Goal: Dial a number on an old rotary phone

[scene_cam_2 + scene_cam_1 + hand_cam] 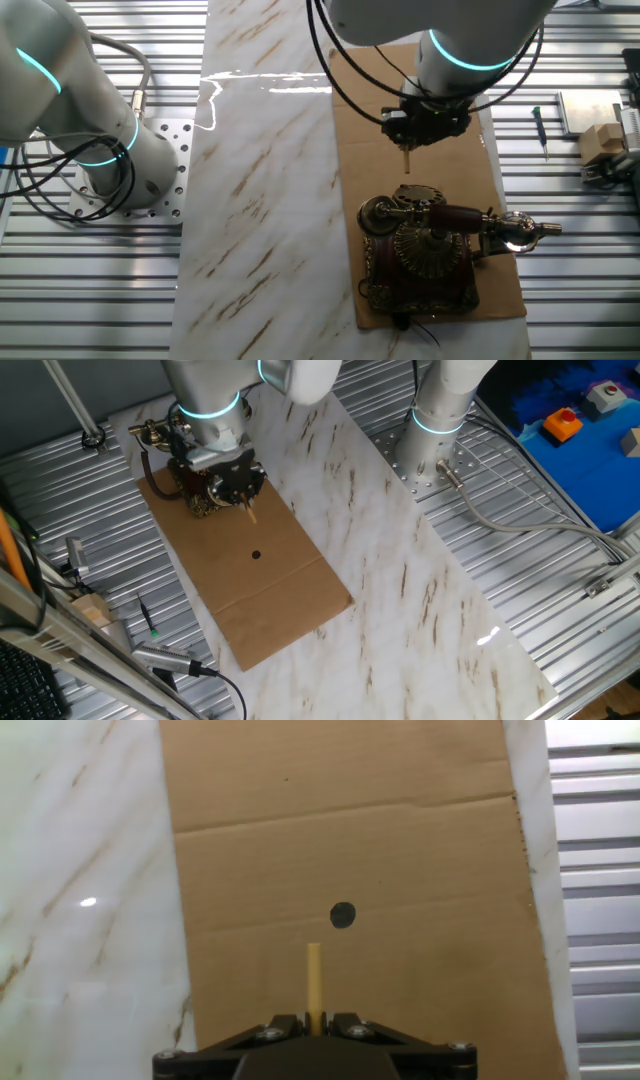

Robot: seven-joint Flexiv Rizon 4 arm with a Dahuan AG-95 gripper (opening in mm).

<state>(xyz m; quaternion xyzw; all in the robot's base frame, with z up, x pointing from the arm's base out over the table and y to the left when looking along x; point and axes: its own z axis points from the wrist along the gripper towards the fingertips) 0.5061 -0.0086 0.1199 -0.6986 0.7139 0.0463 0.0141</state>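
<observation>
Brass-trimmed dark phone (425, 250) on cardboard (400, 840), just behind gripper (408, 135), dial facing it. Gripper pinching thin wooden stick (314, 980). Probably heavy, rigid, ornate, trim delicate. No grasping: poke stick tip into dial hole, sweep gently.

Just behind the gripper (406, 150) stands the old rotary phone (425, 250), blocking that side; ahead lies open cardboard sheet (400, 850) with only a flat black dot (342, 915).

Legible text: none in any view.
Old rotary phone (422, 252) dial: numerals too small to read.
Cardboard sheet (400, 840): one plain dark dot, no lettering.
</observation>
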